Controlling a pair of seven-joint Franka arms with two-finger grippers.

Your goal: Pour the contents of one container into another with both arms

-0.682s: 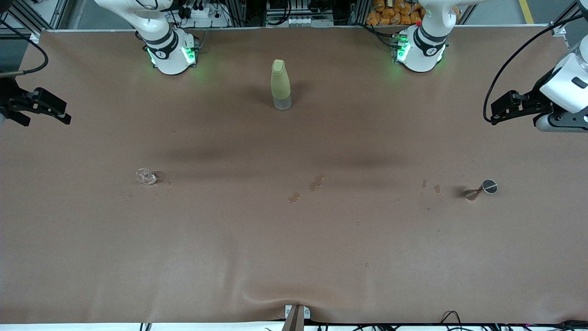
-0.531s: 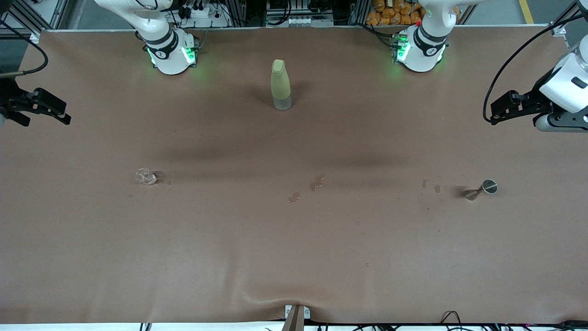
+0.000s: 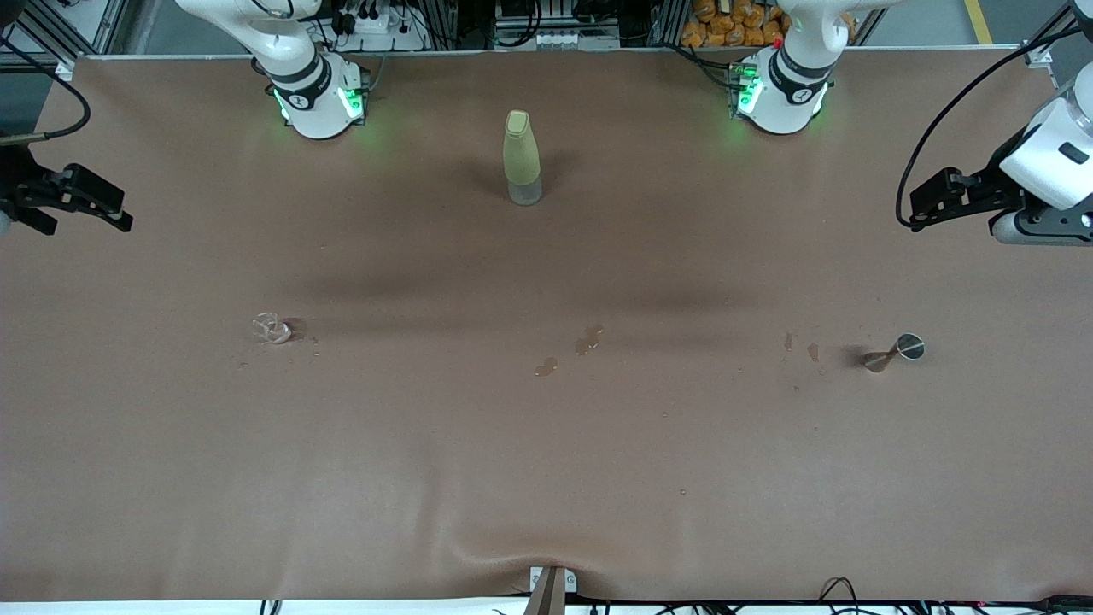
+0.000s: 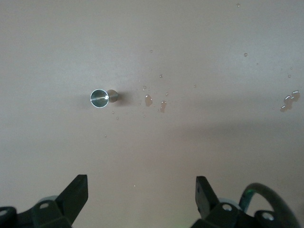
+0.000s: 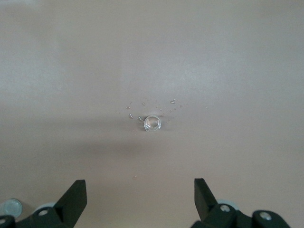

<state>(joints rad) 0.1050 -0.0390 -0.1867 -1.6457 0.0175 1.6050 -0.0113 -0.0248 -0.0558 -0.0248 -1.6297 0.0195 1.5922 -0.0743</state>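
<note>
The tiny silver metal cup (image 3: 905,348) (image 4: 99,98) stands upright on the brown table toward the left arm's end. The tiny clear glass cup (image 3: 271,329) (image 5: 152,123) stands toward the right arm's end, ringed by small droplets. My left gripper (image 3: 910,215) (image 4: 141,190) hangs open and empty over the table edge at its own end, well apart from the silver cup. My right gripper (image 3: 121,218) (image 5: 140,190) hangs open and empty over the edge at its end, well apart from the glass cup.
A tall yellow-green bottle (image 3: 522,158) stands upright between the two arm bases. Small wet spills (image 3: 587,340) lie mid-table, with more drops (image 3: 811,350) beside the silver cup. The table cover bulges up at its front edge (image 3: 512,547).
The left arm has stayed in place. The right arm, both cups and the bottle have not moved.
</note>
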